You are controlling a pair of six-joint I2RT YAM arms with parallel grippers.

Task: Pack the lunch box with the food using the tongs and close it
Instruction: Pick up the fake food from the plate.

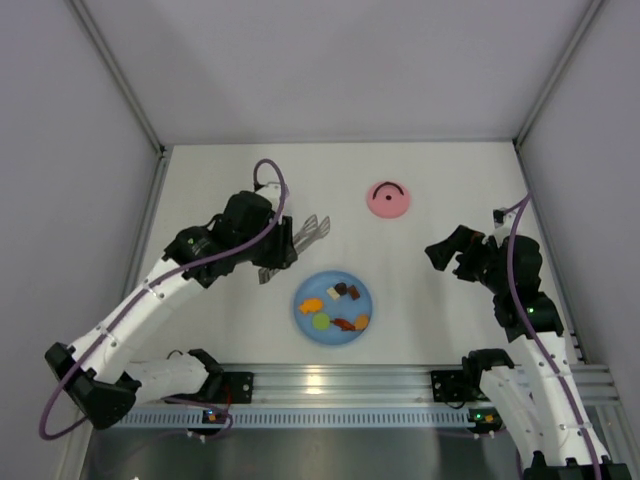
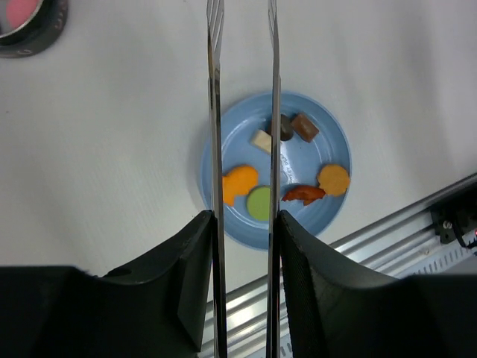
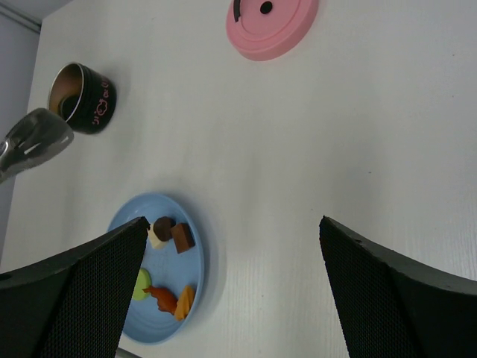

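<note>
My left gripper [image 2: 244, 220] is shut on the tongs [image 2: 215, 112], its fingers pressing on the outside of the two slim silver arms. The arms stand apart with nothing between them. In the top view the tongs [image 1: 312, 230] hang just behind the blue plate [image 1: 352, 330]. Several food pieces lie on the plate [image 2: 335, 142]: an orange piece [image 2: 238, 183], a green disc [image 2: 259, 201], a brown block [image 2: 304, 127]. The dark-walled lunch box [image 3: 82, 97] stands open at the left, something pink inside [image 2: 22, 10]. Its pink lid [image 1: 388, 199] lies apart. My right gripper [image 3: 231, 224] is open and empty.
White walls close in the table at the back and on both sides. An aluminium rail [image 1: 340, 385] runs along the near edge just in front of the plate. In the top view the left arm [image 1: 165, 290] covers the lunch box.
</note>
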